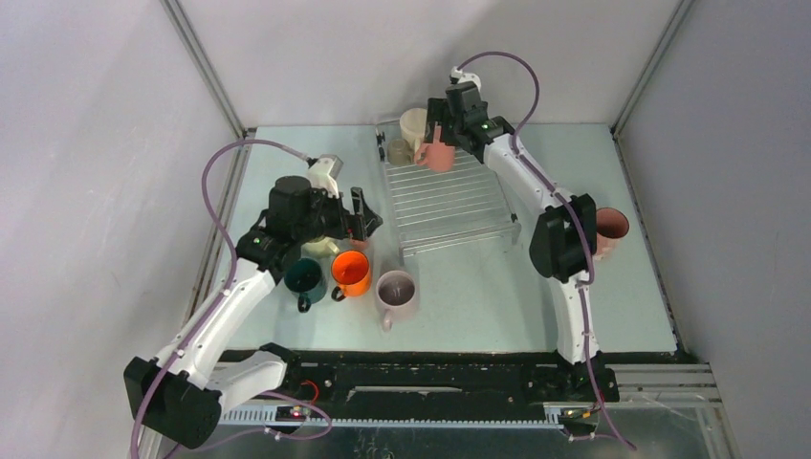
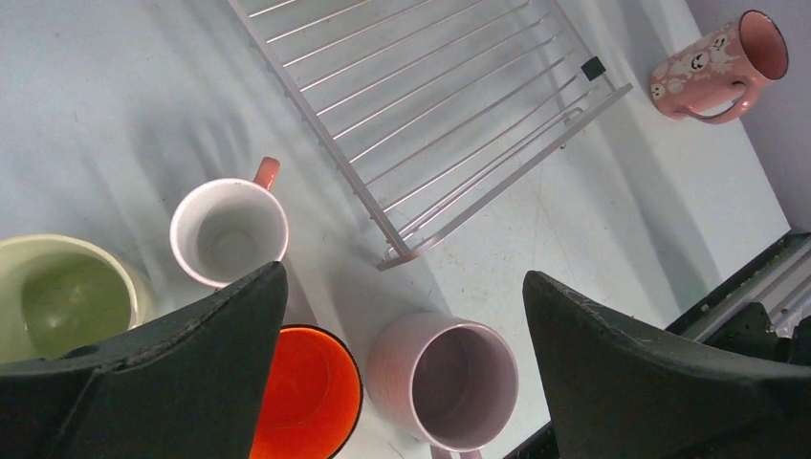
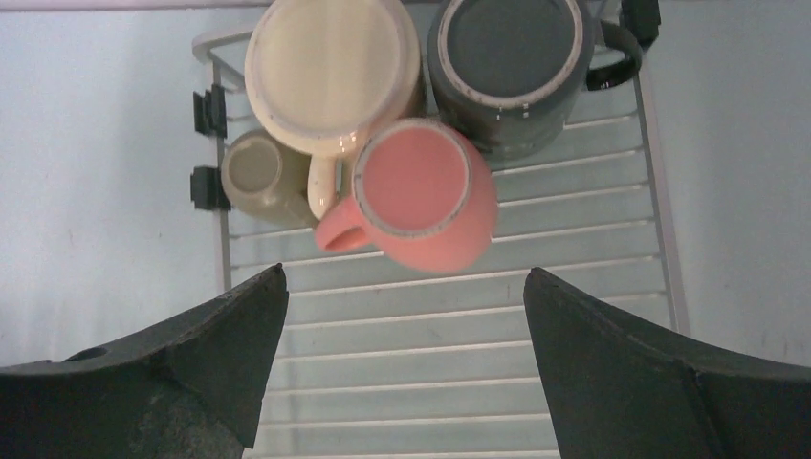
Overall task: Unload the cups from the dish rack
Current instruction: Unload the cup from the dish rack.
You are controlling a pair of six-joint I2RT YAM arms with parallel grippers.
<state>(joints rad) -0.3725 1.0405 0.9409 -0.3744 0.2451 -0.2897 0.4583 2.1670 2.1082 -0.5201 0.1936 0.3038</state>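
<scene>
Right hand (image 3: 404, 277) spread; only its wrist view shows dark cup (image 3: 512, 67).

Overhead cam covers the whole table (image 1: 478, 316) from the near edge; both wrist cams look down close, all sharing the dish rack (image 1: 449, 201).

Pale green cup (image 2: 65, 298) cut by left edge; orange cup (image 2: 308, 387) by bottom edge.

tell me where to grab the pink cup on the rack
Probably by its handle, from above on the open side of the rack: the pink cup sits base up; a cream cup and a dark cup crowd its far side.
</scene>
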